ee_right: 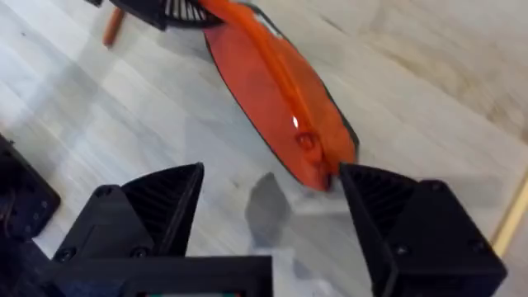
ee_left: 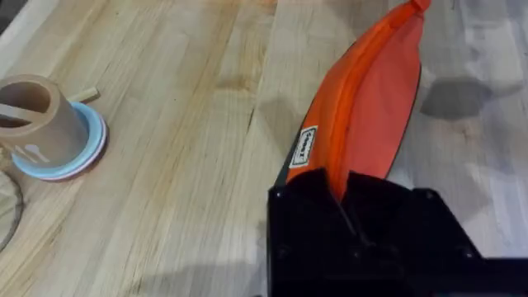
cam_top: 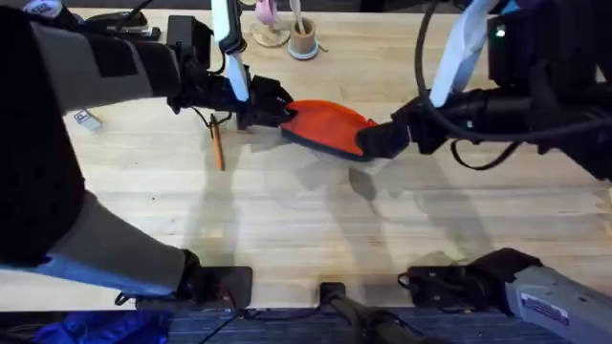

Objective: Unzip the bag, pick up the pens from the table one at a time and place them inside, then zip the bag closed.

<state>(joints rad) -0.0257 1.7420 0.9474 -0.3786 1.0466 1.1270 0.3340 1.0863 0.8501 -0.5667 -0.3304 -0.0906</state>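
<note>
Two dark arms are stretched over the pale plank tabletop [cam_top: 287,220], each reaching in toward one orange bag [cam_top: 327,124] that lies near the middle, toward the far side. The left arm is extended from the lower left and bent across, and its left hand [cam_top: 260,107] is clamped on the bag's left end; in the left wrist view the soft orange fabric is seen pinched between the black fingers [ee_left: 388,223], with a small white label beside the zipper line. The right arm is brought in from the right, and its right hand [cam_top: 378,141] is held at the bag's right end; in the right wrist view its two ribbed black fingers [ee_right: 157,206] are spread wide with nothing between them, just short of the small orange pull [ee_right: 307,142]. The bag is long and tapered, smooth orange cloth above a dark base, with the zipper running along its top. One thin orange pen [cam_top: 217,145] with a dark tip lies flat on the wood just left of the bag. One small round cup [ee_left: 41,124] of sticks stands on a pale blue disc near the far edge.
</note>
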